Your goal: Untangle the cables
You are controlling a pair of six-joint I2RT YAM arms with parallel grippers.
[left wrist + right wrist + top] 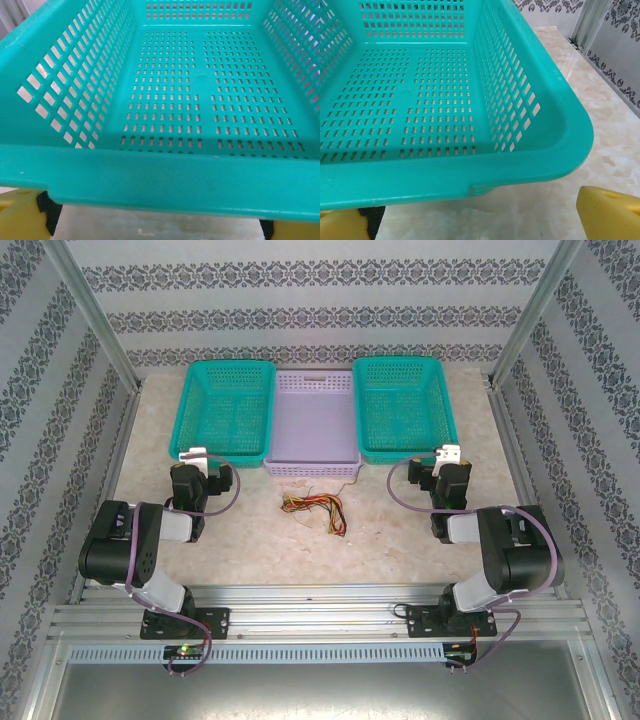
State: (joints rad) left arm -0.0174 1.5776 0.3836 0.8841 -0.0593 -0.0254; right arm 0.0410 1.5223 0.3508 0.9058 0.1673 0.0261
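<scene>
Bench at the outset of the untangling task. The cables (315,508) lie as one knotted bunch of thin yellow-orange, red and black wires on the marble-patterned table (250,530), centred between the two arms and just on the near side of the lavender basket (312,425); one thin dark strand strays from the rest toward that basket's near right corner, and nothing touches the bunch. The central position appears chosen so that either arm can reach it equally. Across the far half of the table stand three perforated baskets side by side: the left teal basket (225,415), the lavender basket in the middle, and the right teal basket (403,410). Nothing lies in any of them; the wrist views confirm bare slotted floors in both teal ones, which probably serve as receiving bins for freed wires. The left gripper (195,458) hovers at the near rim of the left teal basket, facing into it, its yellow fingers (17,217) spread wide to the edges of its wrist view and holding nothing. The right gripper (450,455) mirrors it at the near right corner of the right teal basket, fingers (610,212) equally wide apart and empty. Both arms rest folded, well to either side of the cables, so the first step, reaching inward for a strand, is judged not yet begun.
</scene>
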